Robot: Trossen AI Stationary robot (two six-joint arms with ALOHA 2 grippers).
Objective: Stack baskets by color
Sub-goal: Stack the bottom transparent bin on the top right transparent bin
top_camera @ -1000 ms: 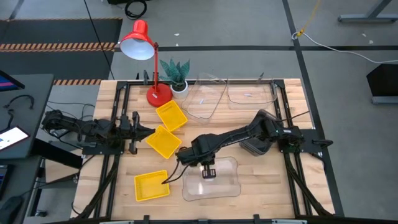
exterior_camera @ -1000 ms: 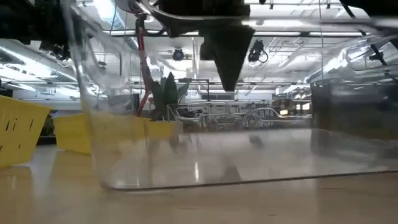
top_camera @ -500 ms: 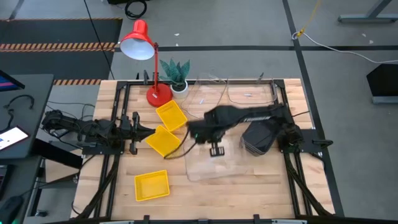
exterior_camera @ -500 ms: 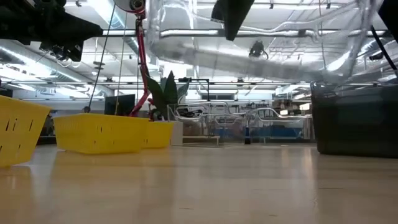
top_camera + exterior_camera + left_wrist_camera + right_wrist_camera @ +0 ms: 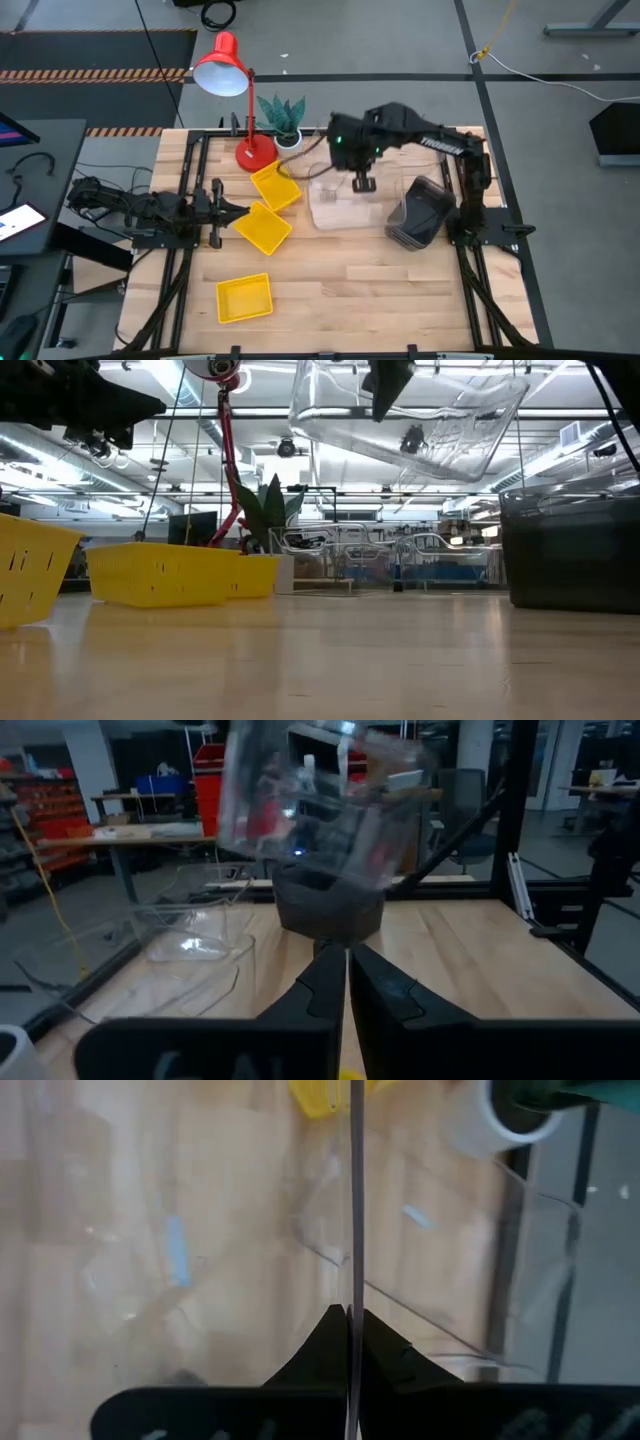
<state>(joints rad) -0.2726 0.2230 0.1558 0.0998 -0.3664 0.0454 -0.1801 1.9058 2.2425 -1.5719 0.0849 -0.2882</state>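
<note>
Clear basket point(image 5: 340, 203) aloft, its wall pinched in the right tool point(image 5: 363, 184) — fingers clamped tight.

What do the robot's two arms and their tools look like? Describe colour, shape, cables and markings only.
Both arms are dark, jointed and slim. The right arm bears pale lettering and a small green light near its wrist. Black cables trail from the left arm. Each tool ends in two dark, tapering fingers.
</note>
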